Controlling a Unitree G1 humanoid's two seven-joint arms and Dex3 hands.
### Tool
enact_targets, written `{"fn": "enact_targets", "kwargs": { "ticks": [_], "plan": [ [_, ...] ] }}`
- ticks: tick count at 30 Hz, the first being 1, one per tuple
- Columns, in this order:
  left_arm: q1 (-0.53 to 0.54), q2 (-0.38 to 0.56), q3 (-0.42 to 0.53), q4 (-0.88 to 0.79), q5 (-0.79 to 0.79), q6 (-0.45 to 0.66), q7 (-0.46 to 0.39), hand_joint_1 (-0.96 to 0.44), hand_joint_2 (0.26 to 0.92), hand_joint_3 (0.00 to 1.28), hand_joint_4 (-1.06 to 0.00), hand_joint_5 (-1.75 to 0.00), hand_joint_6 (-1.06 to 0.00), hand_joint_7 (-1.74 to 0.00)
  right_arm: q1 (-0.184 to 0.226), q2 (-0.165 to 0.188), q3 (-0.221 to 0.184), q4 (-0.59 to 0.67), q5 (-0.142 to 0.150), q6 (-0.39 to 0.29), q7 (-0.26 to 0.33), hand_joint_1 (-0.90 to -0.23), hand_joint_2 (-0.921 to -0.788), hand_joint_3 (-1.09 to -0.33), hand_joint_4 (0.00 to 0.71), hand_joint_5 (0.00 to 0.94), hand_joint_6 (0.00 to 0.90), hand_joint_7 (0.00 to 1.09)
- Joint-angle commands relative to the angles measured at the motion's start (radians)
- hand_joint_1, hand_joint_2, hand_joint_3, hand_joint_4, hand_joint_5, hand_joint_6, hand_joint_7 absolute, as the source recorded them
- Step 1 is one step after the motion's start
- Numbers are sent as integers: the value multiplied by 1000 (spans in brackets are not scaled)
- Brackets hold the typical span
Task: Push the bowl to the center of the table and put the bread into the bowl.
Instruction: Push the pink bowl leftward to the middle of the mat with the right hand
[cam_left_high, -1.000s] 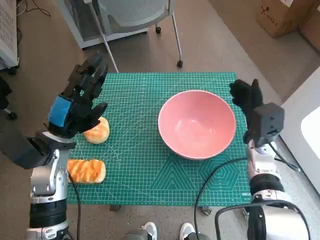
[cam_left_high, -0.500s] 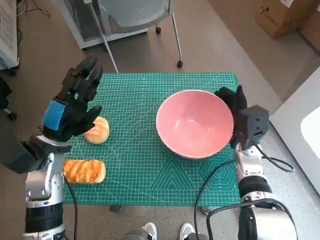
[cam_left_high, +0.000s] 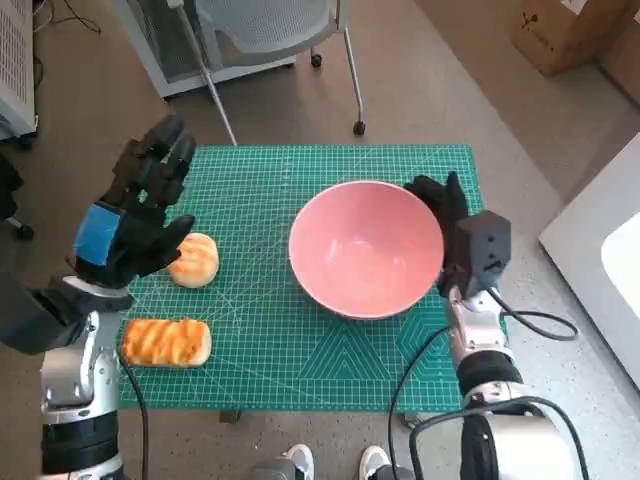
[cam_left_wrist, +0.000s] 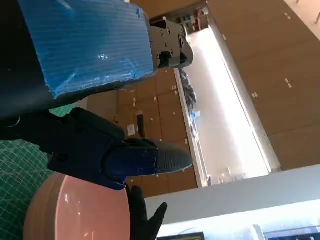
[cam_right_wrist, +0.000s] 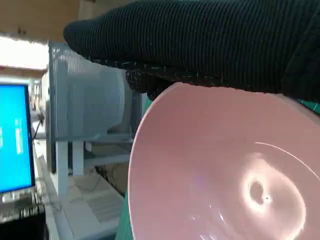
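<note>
Presently: right hand (cam_left_high: 437, 205), black glove, pressed flat against the right rim of the pink bowl (cam_left_high: 366, 247); fingers extended along the rim, gripping nothing, and largely hidden behind the bowl and the wrist camera housing (cam_left_high: 478, 252). In the right wrist view the glove (cam_right_wrist: 210, 45) lies as a dark band touching the bowl's edge (cam_right_wrist: 220, 165). Left hand (cam_left_high: 135, 215), blue tape on its back, raised over the left side of the green mat (cam_left_high: 300, 330), fingers spread, holding nothing. Round bread roll (cam_left_high: 194, 260) just right of that hand, partly covered by it. Long striped bread (cam_left_high: 166, 342) near the mat's near-left corner. Bowl sits slightly right of the mat's centre. Chair legs (cam_left_high: 355, 75) beyond the far edge, cut off.
</note>
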Motion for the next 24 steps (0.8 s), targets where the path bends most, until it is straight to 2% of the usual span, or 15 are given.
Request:
{"fn": "enact_targets", "kwargs": {
  "ticks": [1,10,15,24],
  "plan": [
    [21,10,10,-34,-11,12,10,-648,921,336,-66,-7,1,-414,-15,23,9,17,-16,31,-8,-704,-921,-785,101,12,279,21],
    [40,13,17,-61,-4,8,23,-646,921,332,-66,-6,1,-416,-33,50,16,19,-29,39,-2,-672,-921,-809,103,8,277,19],
    [48,14,19,-68,-5,4,23,-646,921,332,-66,-6,1,-418,-36,59,13,20,-27,41,11,-664,-921,-810,99,4,276,17],
    [57,10,17,-76,-5,7,33,-625,921,333,-64,-4,1,-417,-42,41,1,16,-19,34,34,-671,-921,-801,98,2,279,17]
  ]
}}
